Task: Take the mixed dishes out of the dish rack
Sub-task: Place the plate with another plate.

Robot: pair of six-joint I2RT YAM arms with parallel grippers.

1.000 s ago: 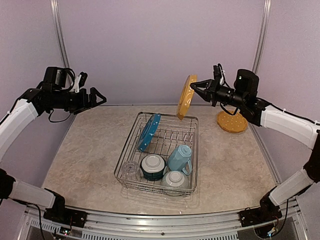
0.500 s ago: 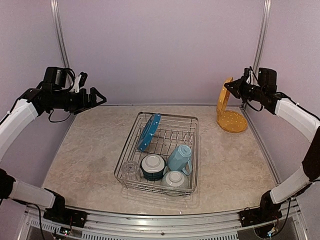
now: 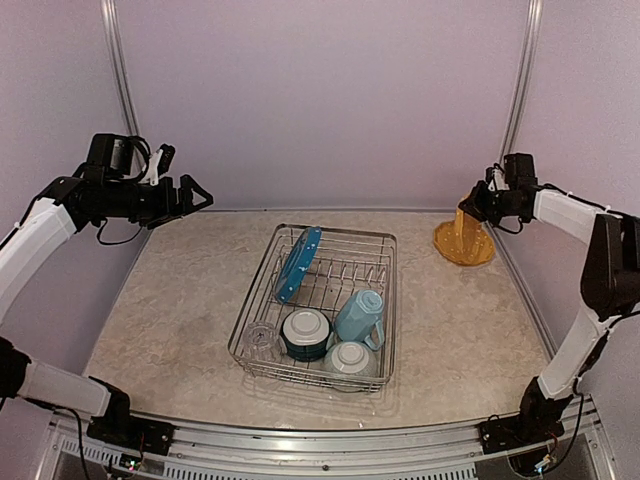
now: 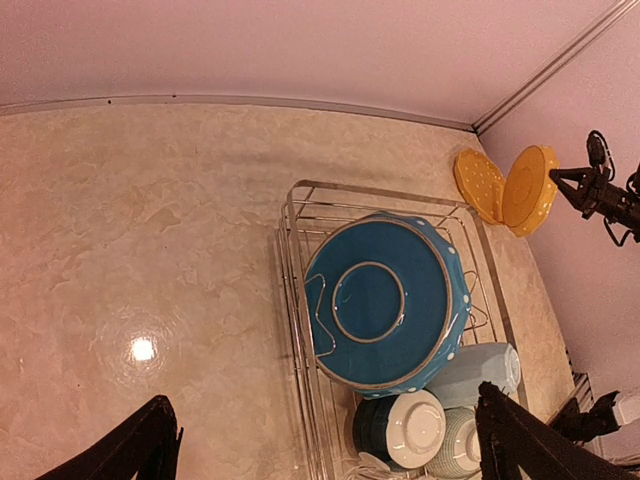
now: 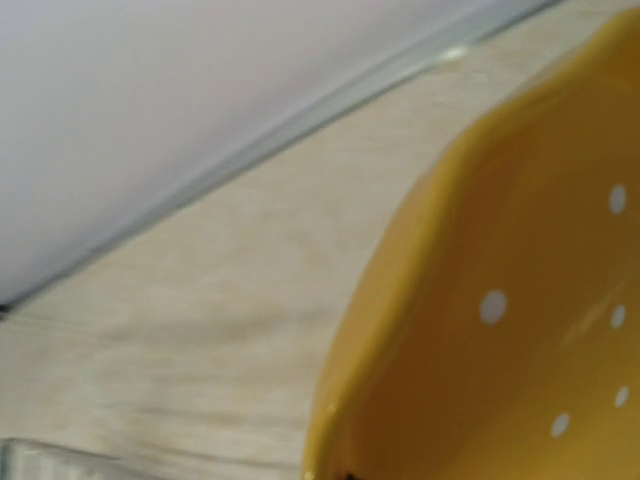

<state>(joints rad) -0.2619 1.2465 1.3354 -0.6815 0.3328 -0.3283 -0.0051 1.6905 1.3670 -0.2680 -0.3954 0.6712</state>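
Here, right gripper [image 3: 474,207]: clamped on yellow plate [image 4: 528,187], tilted, likely for stacking on flat plate [image 4: 478,185].
Left gripper [image 3: 195,193]: fully spread, empty, held clear.

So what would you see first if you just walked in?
Probably the big blue plate standing on edge in the silver dish rack in the middle of the table. Then the right gripper at the far right corner, holding a tilted yellow-orange plate by a flat yellow-orange plate.
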